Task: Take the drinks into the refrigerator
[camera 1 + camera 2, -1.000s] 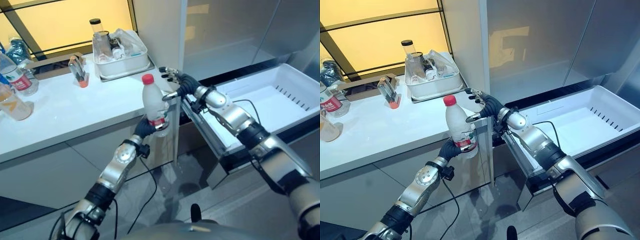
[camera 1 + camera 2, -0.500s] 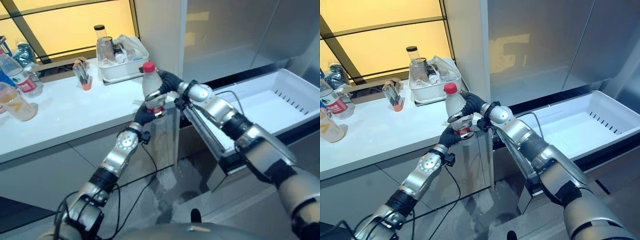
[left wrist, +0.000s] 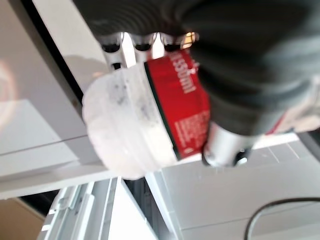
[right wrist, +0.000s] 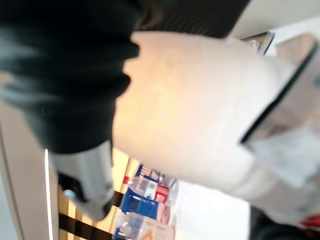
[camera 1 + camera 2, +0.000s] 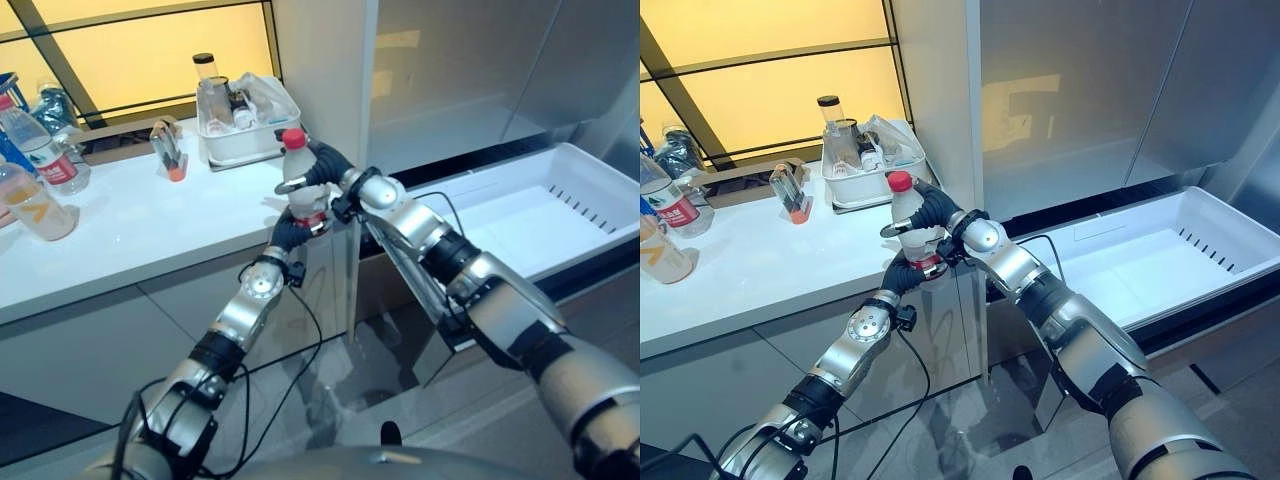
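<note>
- Clear plastic water bottle (image 5: 302,190) with a red cap and red label is held upright in the air, just off the front edge of the white counter (image 5: 150,225) near its right-hand corner.
- Left hand (image 5: 288,232) has its fingers curled round the bottle's lower part; the left wrist view shows them wrapped over the red label with the base sticking out past them.
- Right hand (image 5: 930,212) is still open round the upper body just under the cap, so you've got both hands at the same bottle, right above left.
- Reads to me as a hand-over from left to right, mid-way; the left hand hasn't let go.
- Progress: early. White fridge drawer (image 5: 590,195) is pulled out to the right and holds no drinks that I can see.
- Bottle is well apart from the drawer; nothing is stowed yet.
- Other bottles (image 5: 30,175) sit at the far left end of the counter, so more drinks look left to fetch.
- White tub (image 5: 245,125) of small items sits at the counter's back right corner, just behind the held bottle.
</note>
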Tool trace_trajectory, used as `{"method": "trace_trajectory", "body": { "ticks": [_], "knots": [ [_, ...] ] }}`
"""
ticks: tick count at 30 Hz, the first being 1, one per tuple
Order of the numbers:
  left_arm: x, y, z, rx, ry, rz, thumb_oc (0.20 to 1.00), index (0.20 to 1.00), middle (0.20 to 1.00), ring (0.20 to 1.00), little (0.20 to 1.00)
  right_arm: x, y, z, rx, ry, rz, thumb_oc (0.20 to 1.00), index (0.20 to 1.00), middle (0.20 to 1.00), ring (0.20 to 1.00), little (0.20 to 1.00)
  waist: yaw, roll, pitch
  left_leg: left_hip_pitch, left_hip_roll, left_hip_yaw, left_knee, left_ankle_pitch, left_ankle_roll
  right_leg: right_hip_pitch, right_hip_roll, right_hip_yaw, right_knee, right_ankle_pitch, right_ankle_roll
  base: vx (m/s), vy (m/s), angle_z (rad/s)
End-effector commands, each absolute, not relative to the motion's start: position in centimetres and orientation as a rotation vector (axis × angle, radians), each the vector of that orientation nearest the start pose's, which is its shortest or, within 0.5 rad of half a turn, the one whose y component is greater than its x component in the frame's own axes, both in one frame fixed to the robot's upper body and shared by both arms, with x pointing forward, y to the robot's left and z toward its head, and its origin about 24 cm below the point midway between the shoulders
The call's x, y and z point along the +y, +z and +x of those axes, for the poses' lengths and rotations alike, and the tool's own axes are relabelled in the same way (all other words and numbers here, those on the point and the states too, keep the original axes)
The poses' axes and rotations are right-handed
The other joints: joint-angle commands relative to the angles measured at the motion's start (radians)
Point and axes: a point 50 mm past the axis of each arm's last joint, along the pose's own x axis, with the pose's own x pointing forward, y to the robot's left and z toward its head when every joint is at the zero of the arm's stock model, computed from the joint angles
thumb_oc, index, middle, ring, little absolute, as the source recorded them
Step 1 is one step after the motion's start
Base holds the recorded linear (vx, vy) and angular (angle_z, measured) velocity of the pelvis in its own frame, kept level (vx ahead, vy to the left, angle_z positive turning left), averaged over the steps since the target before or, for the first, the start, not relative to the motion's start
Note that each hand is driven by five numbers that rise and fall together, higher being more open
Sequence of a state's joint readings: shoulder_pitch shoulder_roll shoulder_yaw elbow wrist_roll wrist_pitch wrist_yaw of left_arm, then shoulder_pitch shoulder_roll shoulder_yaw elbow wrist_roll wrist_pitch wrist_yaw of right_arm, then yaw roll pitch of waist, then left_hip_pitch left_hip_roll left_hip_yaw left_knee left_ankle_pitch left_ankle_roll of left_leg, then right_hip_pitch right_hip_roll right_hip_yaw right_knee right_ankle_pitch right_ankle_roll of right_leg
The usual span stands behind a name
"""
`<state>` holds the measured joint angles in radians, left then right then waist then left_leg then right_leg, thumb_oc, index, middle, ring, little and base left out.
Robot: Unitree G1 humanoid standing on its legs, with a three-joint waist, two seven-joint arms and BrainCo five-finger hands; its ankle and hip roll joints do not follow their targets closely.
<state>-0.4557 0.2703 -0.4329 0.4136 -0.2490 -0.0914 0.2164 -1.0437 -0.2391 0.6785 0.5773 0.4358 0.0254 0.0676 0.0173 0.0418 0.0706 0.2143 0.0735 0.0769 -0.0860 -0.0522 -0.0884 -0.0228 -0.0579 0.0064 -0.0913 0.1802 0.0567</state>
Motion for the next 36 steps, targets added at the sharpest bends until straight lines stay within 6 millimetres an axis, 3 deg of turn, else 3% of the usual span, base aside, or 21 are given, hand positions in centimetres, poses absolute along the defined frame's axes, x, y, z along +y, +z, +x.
{"method": "trace_trajectory", "body": {
  "ticks": [1,4,5,6,7,27,32,36],
  "knots": [
    [4.5,17.3,34.2,-0.502,-0.370,0.235,0.200,0.200,0.200,0.200,0.200,4.4,20.9,34.7,-0.343,0.837,-0.273,0.200,0.200,0.200,0.200,0.200,0.031,-0.032,-0.027,-0.070,-0.062,-0.022,0.012,0.001,0.067,0.101,-0.013,-0.030,0.077,-0.146,0.037,0.00,0.000,0.00],
    [4.6,17.4,34.1,-0.509,-0.368,0.221,0.200,0.200,0.200,0.200,0.200,4.1,21.1,34.7,-0.361,0.819,-0.271,0.200,0.200,0.200,0.200,0.200,0.031,-0.032,-0.028,-0.069,-0.062,-0.020,0.013,0.000,0.068,0.102,-0.013,-0.031,0.077,-0.147,0.039,0.00,0.000,0.00],
    [4.6,17.3,34.2,-0.502,-0.365,0.213,0.319,0.319,0.319,0.319,0.319,3.9,21.1,34.7,-0.367,0.807,-0.268,0.200,0.200,0.200,0.200,0.200,0.032,-0.033,-0.028,-0.069,-0.063,-0.021,0.013,0.000,0.069,0.103,-0.013,-0.031,0.078,-0.147,0.039,0.00,0.000,0.00],
    [4.6,17.3,34.2,-0.502,-0.365,0.213,0.385,0.385,0.385,0.385,0.385,3.9,21.1,34.7,-0.367,0.807,-0.268,0.200,0.200,0.200,0.200,0.200,0.032,-0.033,-0.028,-0.069,-0.063,-0.021,0.013,0.000,0.069,0.103,-0.013,-0.031,0.078,-0.147,0.039,0.00,0.000,0.00],
    [4.5,17.0,34.2,-0.487,-0.364,0.201,1.000,1.000,1.000,1.000,1.000,3.5,21.2,34.9,-0.375,0.789,-0.257,0.200,0.200,0.200,0.200,0.200,0.033,-0.033,-0.027,-0.069,-0.063,-0.022,0.013,0.000,0.070,0.104,-0.014,-0.031,0.078,-0.146,0.039,0.00,0.000,0.00],
    [4.7,16.6,34.4,-0.464,-0.341,0.175,1.000,1.000,1.000,1.000,1.000,1.4,21.7,35.5,-0.407,0.690,-0.206,0.200,0.200,0.200,0.200,0.200,0.033,-0.033,-0.032,-0.063,-0.063,-0.017,0.014,0.001,0.071,0.108,-0.013,-0.028,0.078,-0.148,0.039,0.00,0.000,0.00],
    [4.5,15.2,34.2,-0.385,-0.370,0.085,1.000,1.000,1.000,1.000,1.000,0.7,22.6,35.4,-0.435,0.679,-0.184,0.200,0.200,0.200,0.200,0.200,0.034,-0.033,-0.035,-0.062,-0.062,-0.019,0.014,0.002,0.071,0.110,-0.012,-0.028,0.077,-0.147,0.038,0.00,0.000,0.00],
    [4.9,12.2,33.3,-0.267,-0.387,0.008,1.000,1.000,1.000,1.000,1.000,-1.3,24.6,35.7,-0.498,0.630,-0.162,0.200,0.200,0.200,0.200,0.200,0.035,-0.035,-0.034,-0.064,-0.062,-0.017,0.014,0.002,0.071,0.108,-0.010,-0.025,0.073,-0.143,0.037,0.00,0.000,0.00]
  ]
}}
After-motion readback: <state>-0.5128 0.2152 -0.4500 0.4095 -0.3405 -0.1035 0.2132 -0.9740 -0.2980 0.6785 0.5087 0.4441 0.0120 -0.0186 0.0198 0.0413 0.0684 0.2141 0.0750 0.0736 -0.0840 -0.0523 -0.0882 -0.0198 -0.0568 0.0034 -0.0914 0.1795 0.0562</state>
